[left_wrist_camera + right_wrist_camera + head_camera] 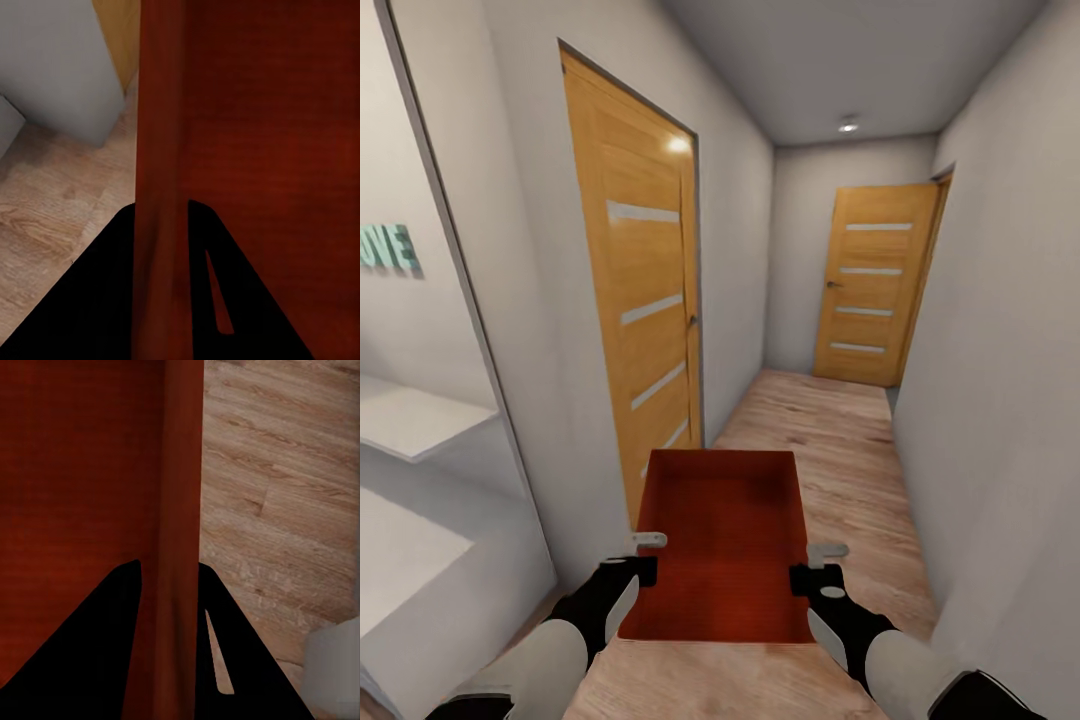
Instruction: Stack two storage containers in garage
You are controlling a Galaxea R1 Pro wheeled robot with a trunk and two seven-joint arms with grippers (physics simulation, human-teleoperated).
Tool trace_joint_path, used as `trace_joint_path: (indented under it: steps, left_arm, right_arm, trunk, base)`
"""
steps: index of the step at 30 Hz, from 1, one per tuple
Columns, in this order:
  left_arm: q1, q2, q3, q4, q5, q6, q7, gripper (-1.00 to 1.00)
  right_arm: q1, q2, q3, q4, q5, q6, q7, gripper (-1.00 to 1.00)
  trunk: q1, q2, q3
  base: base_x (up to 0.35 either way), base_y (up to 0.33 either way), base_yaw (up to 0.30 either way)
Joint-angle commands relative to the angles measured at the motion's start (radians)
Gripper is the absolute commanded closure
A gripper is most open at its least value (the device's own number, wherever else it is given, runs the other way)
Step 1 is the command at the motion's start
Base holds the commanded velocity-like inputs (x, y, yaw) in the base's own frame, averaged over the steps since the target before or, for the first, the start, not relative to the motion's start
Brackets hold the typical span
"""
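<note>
I hold one orange-red storage container [722, 540] level in front of me, open top up, above the light wood plank floor of a corridor. My left gripper [644, 556] is shut on its left wall [159, 165], one finger on each side of the thin wall. Its right wall [180, 510] is clamped the same way by my right gripper [812, 566]. The container's flat inside bottom [270, 150] is bare. The garage and its dark concrete floor are out of view.
A narrow corridor runs ahead between pale grey walls. A wooden door [650, 310] stands shut close on the left, another wooden door [872, 285] stands open at the far end, its doorway in the right wall. A white shelf unit [410, 470] stands at my left. The wood floor [830, 440] runs ahead.
</note>
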Motion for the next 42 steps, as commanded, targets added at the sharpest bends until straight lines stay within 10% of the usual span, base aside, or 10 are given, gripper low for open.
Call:
trace_joint_path:
  steps: [1, 42]
  left_arm:
    - [-0.001, 0.001, 0.026, -0.051, -0.019, 0.008, 0.003, 1.0]
    - [-0.001, 0.001, 0.026, -0.051, -0.02, 0.008, 0.003, 1.0]
  right_arm:
    - [-0.001, -0.001, 0.007, 0.007, -0.014, -0.005, -0.002, 1.0]
    - [-0.001, 0.0, 0.007, 0.007, -0.013, -0.005, -0.002, 1.0]
  trunk:
    - [0.001, -0.002, -0.002]
    - [0.001, -0.002, -0.002]
  base:
    - [0.322, 0.0, 0.0]
    - [0.322, 0.0, -0.14]
